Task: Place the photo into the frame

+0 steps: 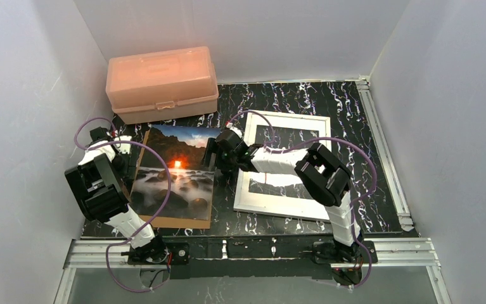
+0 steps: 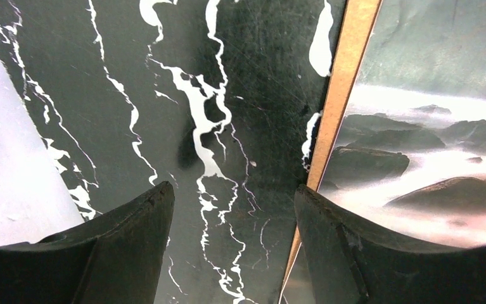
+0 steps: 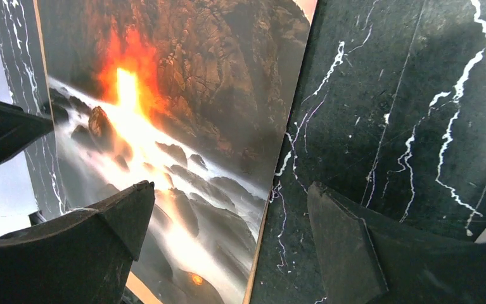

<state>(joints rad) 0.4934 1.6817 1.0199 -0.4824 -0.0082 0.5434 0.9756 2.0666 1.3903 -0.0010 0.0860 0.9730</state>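
Note:
The photo (image 1: 175,172), a sunset seascape, lies face up on a brown backing board (image 1: 183,221) at the table's left. The white frame (image 1: 248,202) lies flat to its right. My left gripper (image 1: 128,164) is open and low at the photo's left edge. In the left wrist view the left gripper (image 2: 234,196) stands over bare table, with its right finger (image 2: 354,247) over the board edge (image 2: 345,107) and the photo (image 2: 430,145). My right gripper (image 1: 213,155) is open at the photo's right edge. In the right wrist view the right gripper (image 3: 227,196) straddles the edge of the photo (image 3: 164,114).
A salmon-pink plastic box (image 1: 162,83) stands at the back left. White walls close in both sides and the back. The table (image 1: 354,120) is black marble-patterned, with a metal rail (image 1: 379,139) along its right side.

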